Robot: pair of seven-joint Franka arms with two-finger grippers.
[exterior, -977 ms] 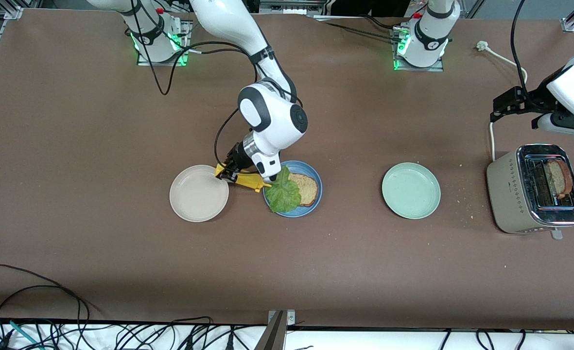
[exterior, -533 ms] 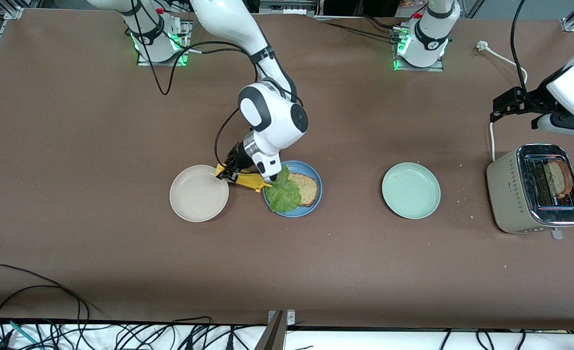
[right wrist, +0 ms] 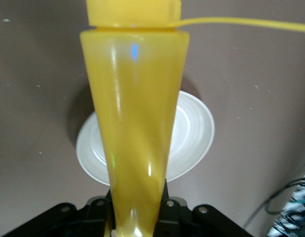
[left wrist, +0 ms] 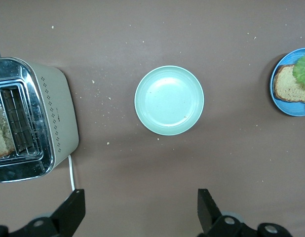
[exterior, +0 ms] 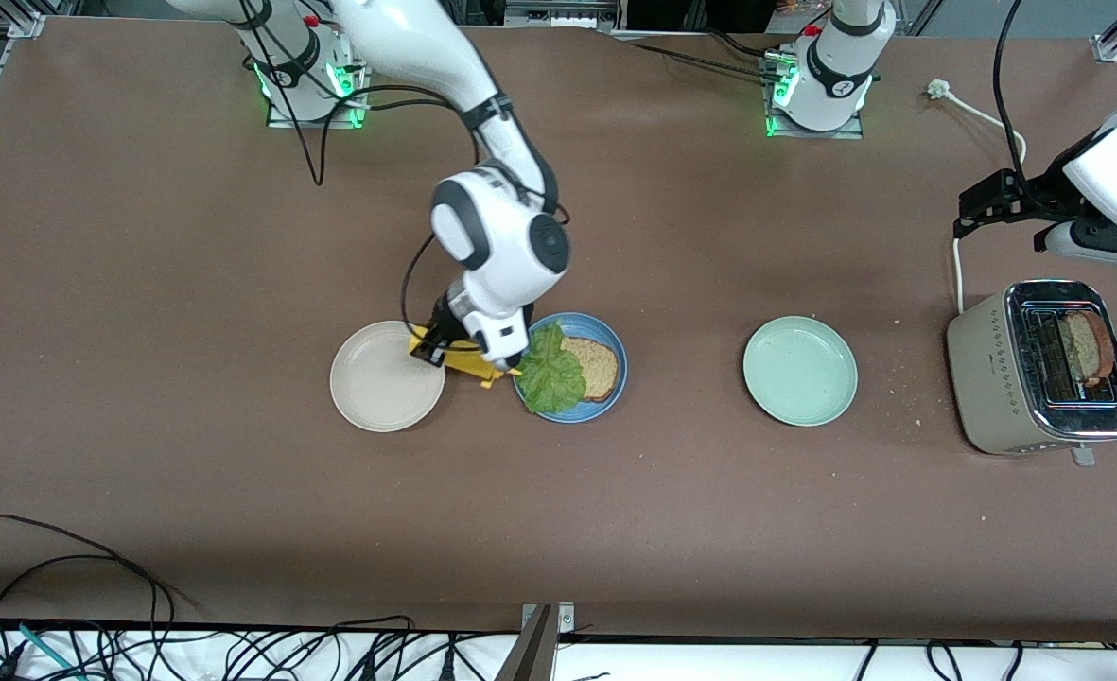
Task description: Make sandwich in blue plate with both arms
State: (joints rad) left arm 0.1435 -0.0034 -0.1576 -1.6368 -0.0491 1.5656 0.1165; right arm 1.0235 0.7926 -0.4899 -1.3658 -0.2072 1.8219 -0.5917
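On the blue plate [exterior: 615, 339], near the table's middle, lies one bread slice [exterior: 594, 367] with a lettuce leaf [exterior: 550, 371] overlapping its end toward the right arm's side; no second slice is on it. Just beside the plate, toward the right arm's end of the table, the right gripper [exterior: 433, 346] hangs low between the blue plate and a cream plate [exterior: 386, 376]. Its fingers are closed most of the way on a yellow squeeze bottle; in the right wrist view the bottle [right wrist: 135, 123] runs straight out from the jaws, with the cream plate [right wrist: 192, 143] under it. The bottle's far end points toward the lettuce.

Toward the left arm's end sits a mint plate [exterior: 800, 370], bare, and nearer that end still a toaster [exterior: 1012, 378] with a bread slice [exterior: 1086, 346] standing in one slot. The left gripper [exterior: 979, 210] waits in the air above the table beside the toaster. Its fingers [left wrist: 72, 211] are spread as wide as they go and hold nothing; the left wrist view looks down between them at the mint plate [left wrist: 169, 100] and toaster [left wrist: 54, 118].
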